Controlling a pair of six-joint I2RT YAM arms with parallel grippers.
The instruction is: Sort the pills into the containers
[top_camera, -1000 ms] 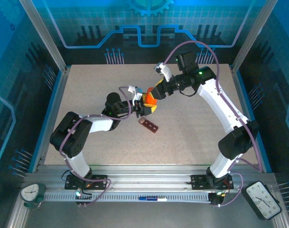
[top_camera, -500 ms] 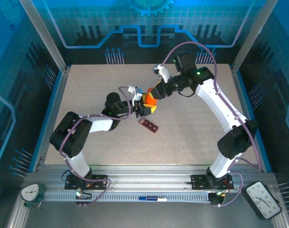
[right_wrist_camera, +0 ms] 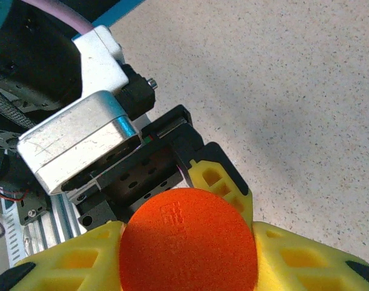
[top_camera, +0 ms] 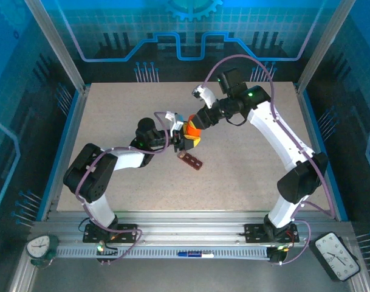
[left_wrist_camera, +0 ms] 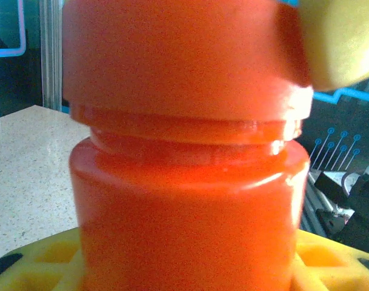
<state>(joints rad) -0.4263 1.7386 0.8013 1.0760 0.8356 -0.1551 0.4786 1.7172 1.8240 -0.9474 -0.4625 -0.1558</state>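
An orange pill bottle (top_camera: 192, 131) is held upright above the table's middle, with my left gripper (top_camera: 185, 142) shut around its body (left_wrist_camera: 190, 206). From the right, my right gripper (top_camera: 197, 123) reaches in and is shut on the bottle's orange cap (right_wrist_camera: 188, 242); its yellow fingers (right_wrist_camera: 293, 260) press both sides of the cap. The cap (left_wrist_camera: 184, 54) sits on the bottle's neck. The containers (top_camera: 191, 160), a dark reddish-brown strip of square compartments, lie flat on the table just below the bottle. The pills are hidden.
The speckled beige table (top_camera: 245, 170) has free room on every side of the two arms. Metal frame posts and blue walls close it in. Two clocks (top_camera: 338, 253) stand on the front rail by the arm bases.
My right gripper has closed on the bottle's cap. The left gripper and the bottle have stayed in place.
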